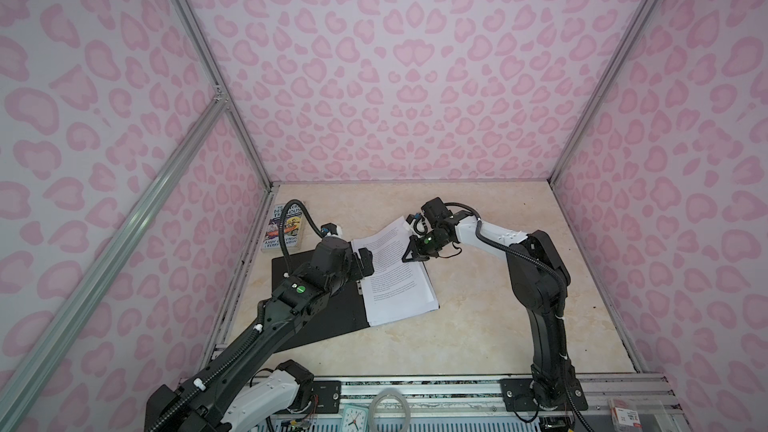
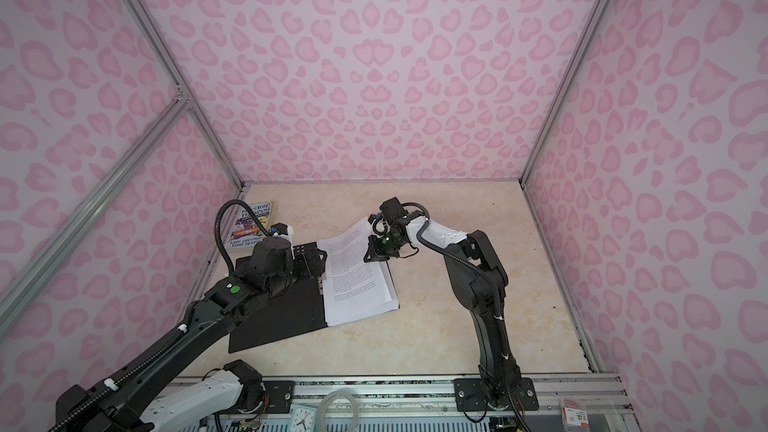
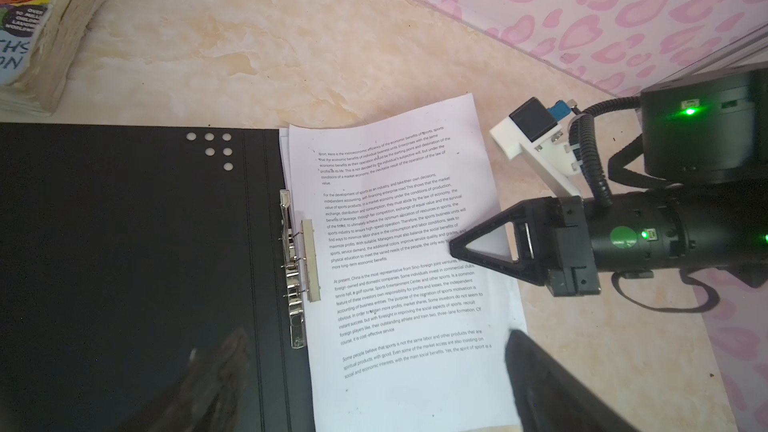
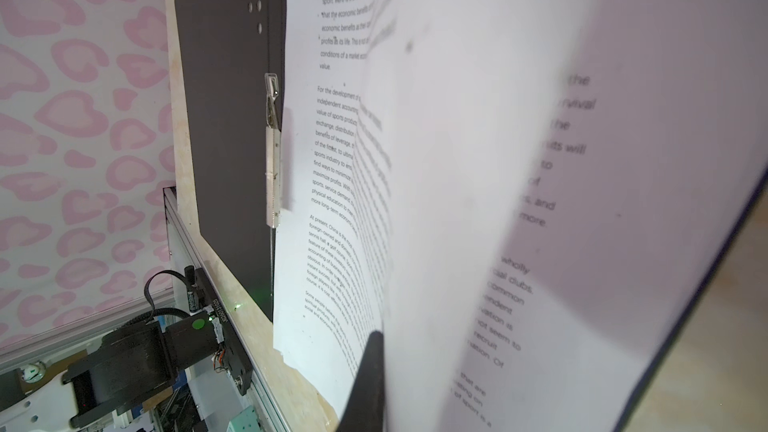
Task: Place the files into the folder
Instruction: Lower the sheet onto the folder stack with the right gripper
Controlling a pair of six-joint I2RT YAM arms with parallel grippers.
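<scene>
Apparently nearly done: the printed files lay in the open black folder beside its metal clip, with the cover not closed. The right gripper pinched their lifted edge, and the left gripper hovered with jaws spread. One sheet read "For the development of sports"; the paperback read "Treehouse".

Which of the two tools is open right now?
The left tool, fingers spread wide above the folder; the right tool is pinched shut on the papers' edge.
</scene>
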